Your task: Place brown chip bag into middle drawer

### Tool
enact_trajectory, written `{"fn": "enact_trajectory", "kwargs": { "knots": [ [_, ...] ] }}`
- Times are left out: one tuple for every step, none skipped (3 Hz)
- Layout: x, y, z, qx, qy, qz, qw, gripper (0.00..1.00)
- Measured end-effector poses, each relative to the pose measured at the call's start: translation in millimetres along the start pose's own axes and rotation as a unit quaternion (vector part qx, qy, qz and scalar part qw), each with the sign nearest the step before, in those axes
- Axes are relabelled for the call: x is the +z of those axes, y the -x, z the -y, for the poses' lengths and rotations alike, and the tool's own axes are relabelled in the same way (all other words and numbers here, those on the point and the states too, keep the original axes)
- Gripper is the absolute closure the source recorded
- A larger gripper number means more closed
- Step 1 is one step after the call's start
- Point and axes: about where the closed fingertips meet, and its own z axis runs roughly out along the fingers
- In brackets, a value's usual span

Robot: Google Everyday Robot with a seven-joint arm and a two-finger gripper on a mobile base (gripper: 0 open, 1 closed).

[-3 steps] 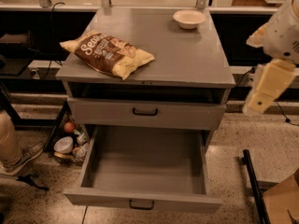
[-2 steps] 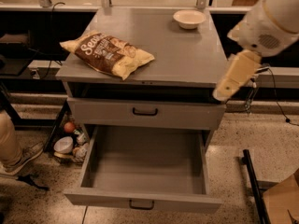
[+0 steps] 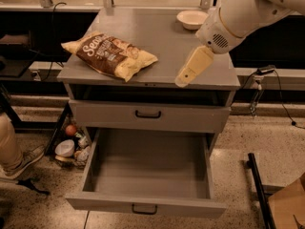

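The brown chip bag [image 3: 110,55] lies flat on the left part of the grey cabinet top [image 3: 167,37], dark brown in the middle with pale yellow ends. The middle drawer [image 3: 147,173] is pulled out wide and is empty inside; its black handle faces me at the bottom. The drawer front above it [image 3: 147,114] is closed. My gripper [image 3: 185,78] hangs from the white arm [image 3: 238,18] over the front right part of the cabinet top, to the right of the bag and apart from it. It holds nothing that I can see.
A small cream bowl [image 3: 191,19] stands at the back right of the cabinet top. Cans and clutter [image 3: 71,142] lie on the floor left of the cabinet, by a person's shoe [image 3: 26,159]. A black bar [image 3: 257,190] and a cardboard box [image 3: 288,206] are at the right.
The arm has swung left from beside the cabinet's right edge. The gripper now hangs over the front right of the top, closer to the bag. Bag and drawers have not moved.
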Motion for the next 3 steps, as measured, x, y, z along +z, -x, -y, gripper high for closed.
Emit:
{"fn": "enact_trajectory", "kwargs": {
  "knots": [
    [3.4, 4.5, 0.6, 0.001, 0.001, 0.002, 1.0, 0.0],
    [21.0, 26.4, 3.9, 0.009, 0.005, 0.014, 0.9998, 0.0],
    [42.1, 51.1, 9.5, 0.023, 0.001, 0.024, 0.9994, 0.0]
  ]
}}
